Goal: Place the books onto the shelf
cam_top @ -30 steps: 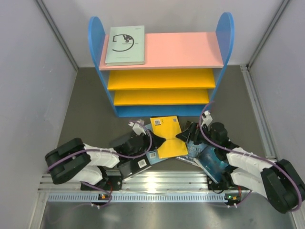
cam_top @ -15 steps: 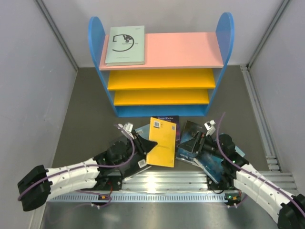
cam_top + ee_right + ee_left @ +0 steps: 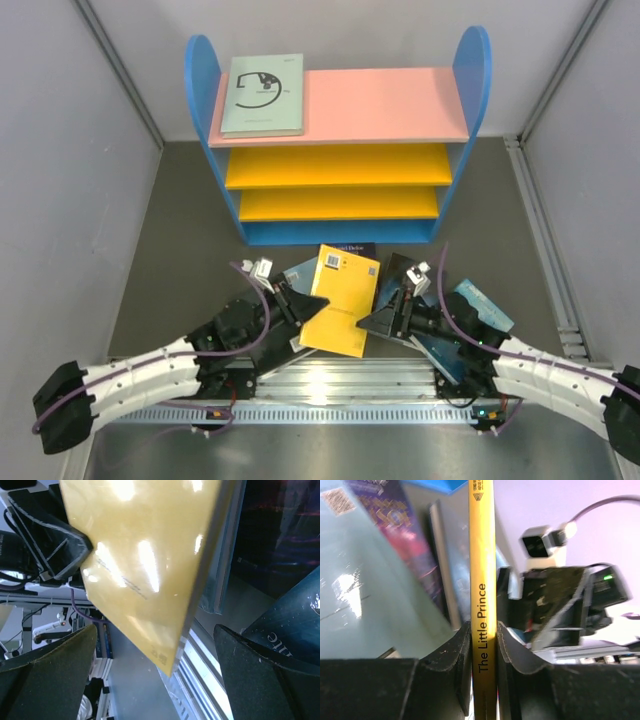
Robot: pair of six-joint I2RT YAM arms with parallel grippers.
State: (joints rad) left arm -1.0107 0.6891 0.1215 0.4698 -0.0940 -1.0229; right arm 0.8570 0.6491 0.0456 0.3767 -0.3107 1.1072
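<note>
My left gripper [image 3: 301, 304] is shut on the left edge of a yellow book [image 3: 343, 300], holding it tilted up off the table. In the left wrist view its spine [image 3: 482, 575] reads "The Little Prince", pinched between the two pads [image 3: 454, 652]. My right gripper [image 3: 384, 318] stands open beside the book's right edge, with the book's lower corner [image 3: 165, 645] between its spread fingers and untouched. The shelf [image 3: 370, 105] stands at the back, with a pale grey-green book [image 3: 262, 95] lying on its pink top. Both yellow boards [image 3: 338, 166] are bare.
More books lie on the table round the yellow one: a light blue one [image 3: 297, 272], a dark purple-blue one [image 3: 352, 246], a black one [image 3: 399, 271] and a teal one [image 3: 482, 304]. An aluminium rail [image 3: 340, 385] runs along the near edge. Grey walls close in both sides.
My left gripper has closed on the yellow book and drawn it slightly nearer. My right arm swung left and down to the book's right edge, jaws wide.
</note>
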